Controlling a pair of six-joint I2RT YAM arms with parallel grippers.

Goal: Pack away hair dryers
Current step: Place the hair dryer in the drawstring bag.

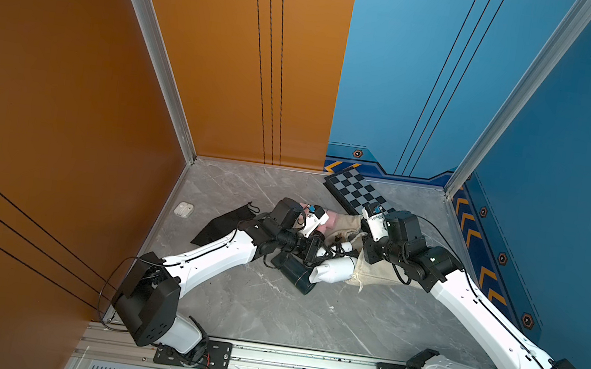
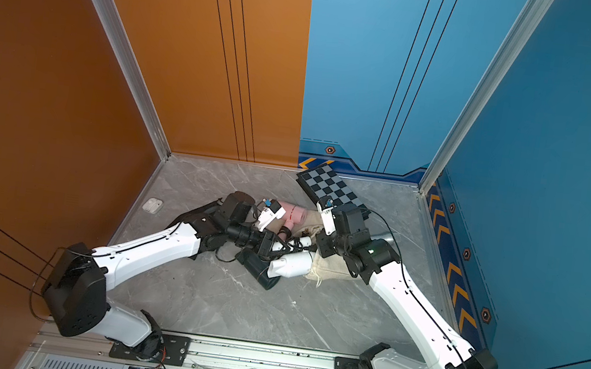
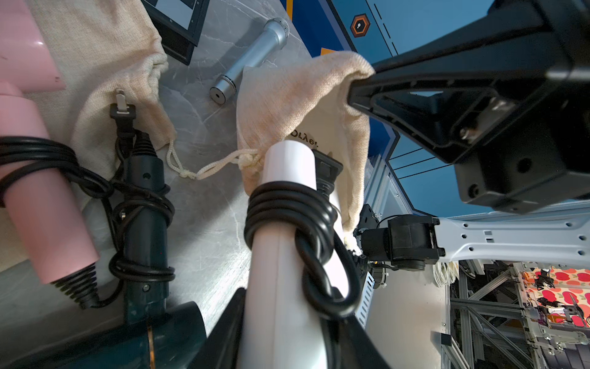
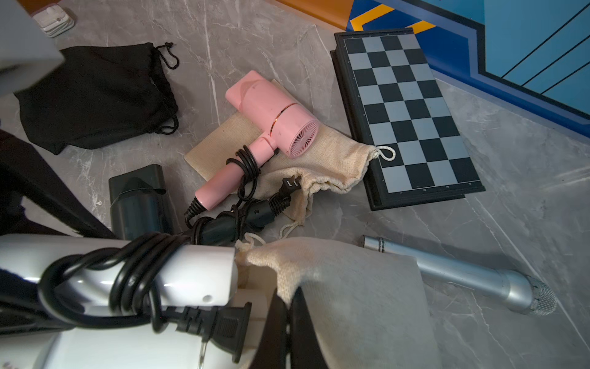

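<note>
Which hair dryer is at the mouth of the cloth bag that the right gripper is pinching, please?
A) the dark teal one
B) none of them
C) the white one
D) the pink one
C: the white hair dryer has its handle end at the open mouth of the beige bag pinched by the right gripper; the pink hair dryer and dark hair dryer lie aside.

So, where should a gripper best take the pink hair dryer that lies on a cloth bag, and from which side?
Take the pink hair dryer by its handle, on the bare stretch below the cord bundle, probably from above with the jaws across it. The dryer lies flat on the cloth bag, the handle is slim and straight, and the barrel looks too wide.
</note>
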